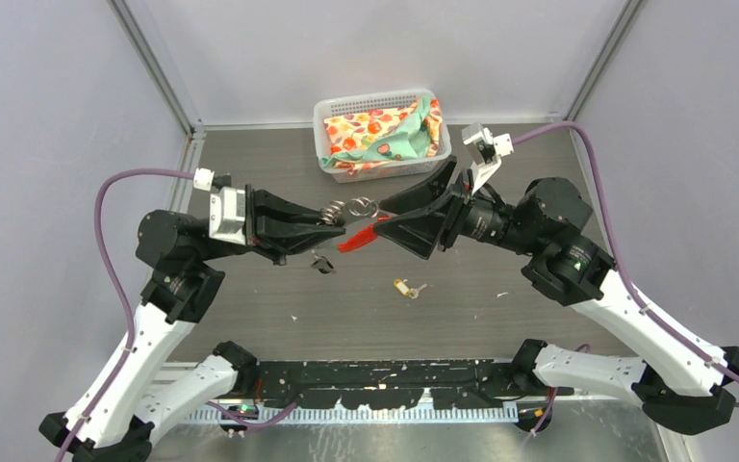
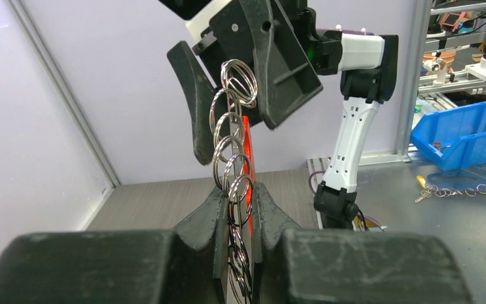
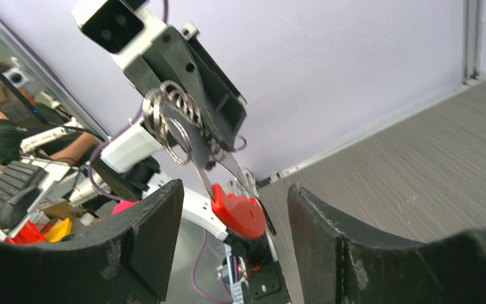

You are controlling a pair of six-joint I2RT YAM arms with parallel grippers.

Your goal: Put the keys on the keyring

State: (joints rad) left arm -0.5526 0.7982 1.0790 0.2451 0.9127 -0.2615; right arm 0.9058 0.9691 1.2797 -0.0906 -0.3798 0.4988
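Keyring [image 2: 247, 144] pinched in left claw [image 2: 238, 195], right claw [image 3: 234, 193] open

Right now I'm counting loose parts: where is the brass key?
In the top view, the brass key lies on the table near the middle, just right of the keyring's red tag and toward the near edge.

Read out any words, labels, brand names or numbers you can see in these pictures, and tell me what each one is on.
No readable text in any view.
Red tag on the keyring: plain, no print showing.
Cloth in the basket: fruit pattern only, no letters.
Brass key: too small to read any stamp.
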